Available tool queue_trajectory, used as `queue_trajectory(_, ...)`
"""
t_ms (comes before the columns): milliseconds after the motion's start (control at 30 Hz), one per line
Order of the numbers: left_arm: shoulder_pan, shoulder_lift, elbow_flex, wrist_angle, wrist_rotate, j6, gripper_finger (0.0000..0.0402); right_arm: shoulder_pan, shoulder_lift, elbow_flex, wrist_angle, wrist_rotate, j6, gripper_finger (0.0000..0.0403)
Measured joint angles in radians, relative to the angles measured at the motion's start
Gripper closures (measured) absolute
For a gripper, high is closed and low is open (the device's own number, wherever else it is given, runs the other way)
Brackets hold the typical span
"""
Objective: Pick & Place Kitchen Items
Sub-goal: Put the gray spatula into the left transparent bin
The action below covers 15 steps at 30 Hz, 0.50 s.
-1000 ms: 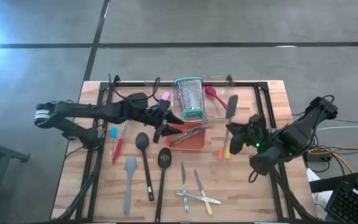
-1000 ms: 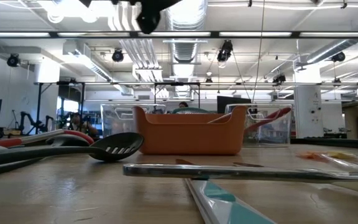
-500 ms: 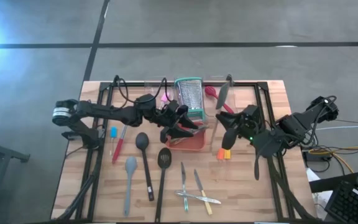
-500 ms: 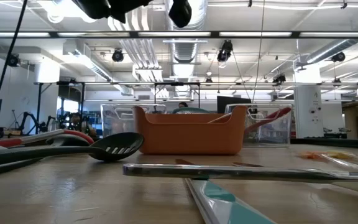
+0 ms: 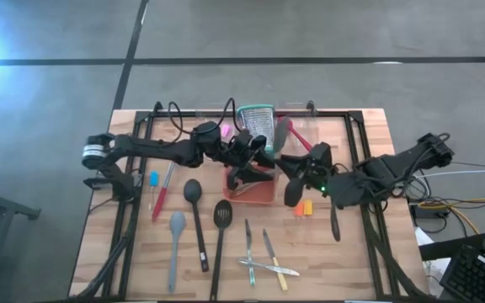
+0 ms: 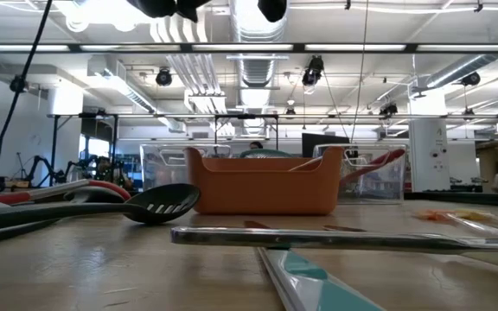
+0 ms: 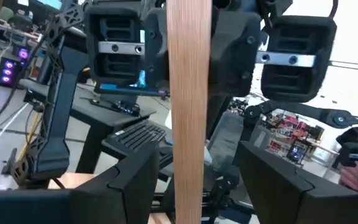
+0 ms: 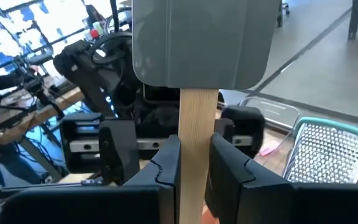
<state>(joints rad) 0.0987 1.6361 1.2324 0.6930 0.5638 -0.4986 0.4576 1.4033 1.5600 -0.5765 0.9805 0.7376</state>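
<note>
My right gripper (image 5: 295, 175) is shut on the grey spatula (image 5: 282, 132), which has a wooden handle (image 8: 197, 124), above the orange tray (image 5: 263, 194). My left gripper (image 5: 253, 162) faces it, open. Its two fingers stand on either side of the same handle (image 7: 189, 112), and I see no touch. On the table lie a black spoon (image 5: 194, 198), a black slotted turner (image 5: 222, 215), a grey spoon (image 5: 176, 229), a red-handled tool (image 5: 162, 199), a blue tool (image 5: 153, 179), small knives (image 5: 259, 257) and an orange tool (image 5: 303, 207). My right gripper pinches the spatula's wooden handle (image 8: 197, 163) between its two fingers (image 8: 166, 168), a little below the grey blade (image 8: 201, 43). The fingers lie across the handle. The spatula is lifted clear of the table and the tray.
The steel grater with teal rims (image 5: 257, 126) stands just behind the tray, close to both grippers. Clear bins (image 5: 303, 126) sit along the far edge, one with a red spoon (image 5: 293, 128). In the low view the tray (image 6: 262, 183) stands mid-table, with a knife (image 6: 335, 238) in front.
My right gripper has carried the spatula toward the table's left, from beside the tray to over it. My left gripper has gone toward the table's right to meet it, so the handle now stands between its fingers.
</note>
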Motion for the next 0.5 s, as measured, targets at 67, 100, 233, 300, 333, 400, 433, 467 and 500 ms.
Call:
queue_trajectory(67, 0.0, 0.01, 0.008, -0.001, 0.008, -0.005, 0.0179, -0.009, 0.007, 0.0, 0.038, -0.02, -0.023, 0.036)
queue_trajectory(100, 0.0, 0.013, 0.01, -0.001, 0.014, -0.008, 0.0179, -0.009, 0.011, 0.0, 0.05, -0.023, -0.037, 0.036)
queue_trajectory(233, 0.0, 0.014, 0.011, 0.0, 0.044, -0.009, 0.0179, -0.018, 0.014, 0.001, 0.057, -0.025, -0.05, 0.036)
queue_trajectory(300, 0.0, 0.012, 0.011, 0.0, 0.055, -0.016, 0.0183, -0.025, 0.014, 0.001, 0.058, -0.038, -0.05, 0.036)
queue_trajectory(333, 0.0, 0.009, 0.011, 0.0, 0.056, -0.017, 0.0188, -0.028, 0.014, 0.001, 0.059, -0.044, -0.05, 0.036)
queue_trajectory(400, 0.0, 0.007, 0.011, 0.001, 0.056, -0.016, 0.0208, -0.036, 0.014, 0.001, 0.059, -0.061, -0.05, 0.036)
queue_trajectory(433, 0.0, 0.007, 0.014, 0.003, 0.057, -0.014, 0.0222, -0.041, 0.014, 0.001, 0.058, -0.068, -0.05, 0.036)
queue_trajectory(467, 0.0, 0.007, 0.015, 0.003, 0.057, -0.011, 0.0239, -0.046, 0.014, 0.0, 0.06, -0.077, -0.05, 0.036)
queue_trajectory(500, 0.0, 0.006, 0.016, 0.0, 0.056, -0.011, 0.0258, -0.05, 0.014, 0.0, 0.061, -0.082, -0.05, 0.036)
